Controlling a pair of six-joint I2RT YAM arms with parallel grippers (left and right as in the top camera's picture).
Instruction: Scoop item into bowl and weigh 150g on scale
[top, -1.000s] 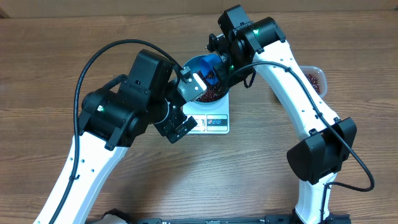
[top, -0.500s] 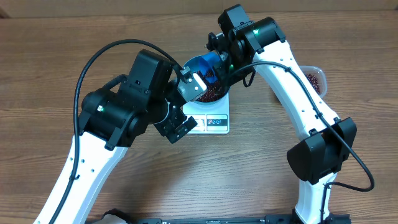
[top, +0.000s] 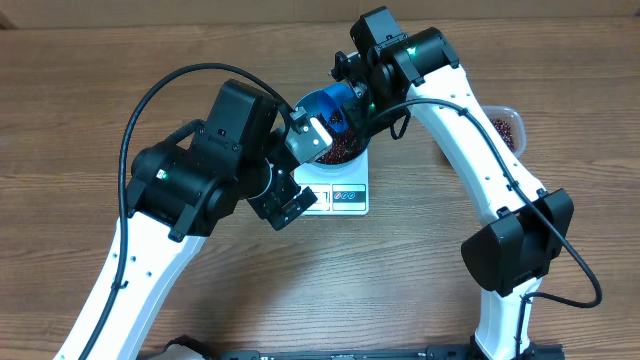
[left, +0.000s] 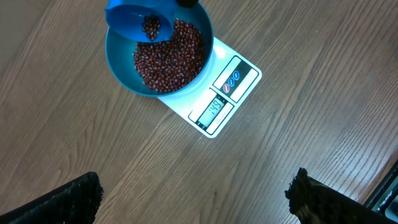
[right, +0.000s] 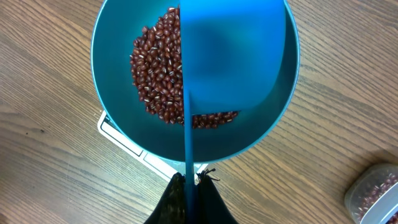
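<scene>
While the right gripper pinches the scoop by its handle, jaws pressed together, the cup hangs directly over the bowl on the scale — handle running straight back toward the wrist. Most beans lie in the bowl, a few in the cup; the left gripper hovers above, spread and empty.

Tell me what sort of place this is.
Probably a robot lab bench, not a home kitchen: left arm and right arm at a wooden table, over a blue bowl of beans on a small white scale.
</scene>
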